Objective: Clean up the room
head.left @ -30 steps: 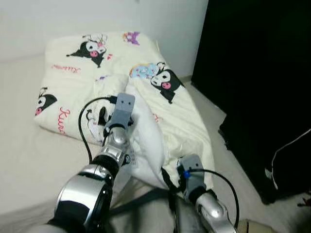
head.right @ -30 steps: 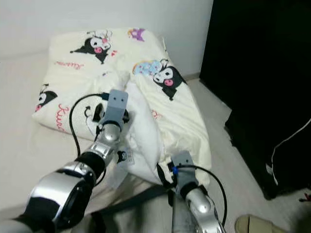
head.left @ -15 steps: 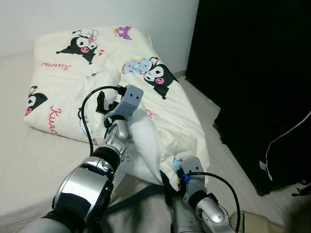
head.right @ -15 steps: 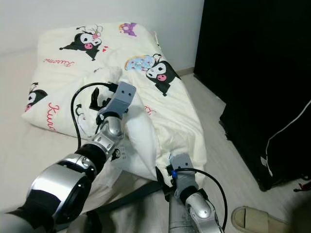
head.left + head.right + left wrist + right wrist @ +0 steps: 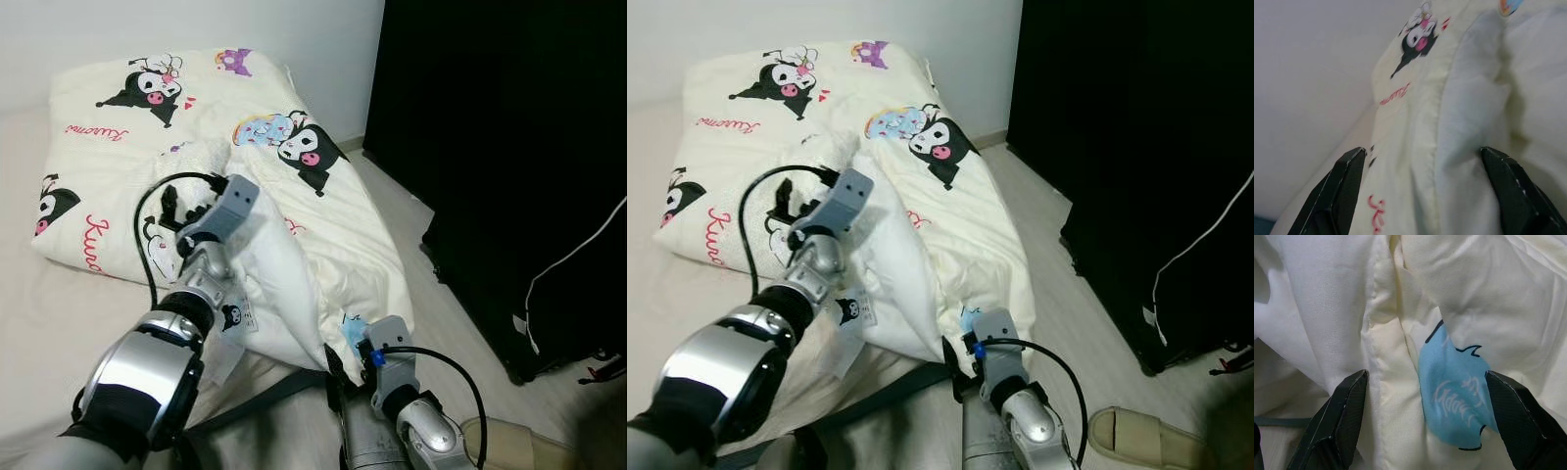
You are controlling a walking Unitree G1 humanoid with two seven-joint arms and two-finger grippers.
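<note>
We see the cream quilt, printed with black cartoon figures, lying rumpled across the bed, its near edge bunched into a white fold between our two hands. Our left hand has its fingers spread wide on either side of a raised ridge of the quilt, with the cloth sitting between them. Our right hand is likewise wide open over the quilt's lower edge, a blue printed patch lying between its fingers. A care label hangs from the fold just below the left hand. To the right of both hands stands a tall black cabinet with a white cable running down its side. A beige slipper lies on the floor beside the right hand. Against the frame of half a second ago, the left hand sits lower and further left on the fold, and the whole view has shifted.
</note>
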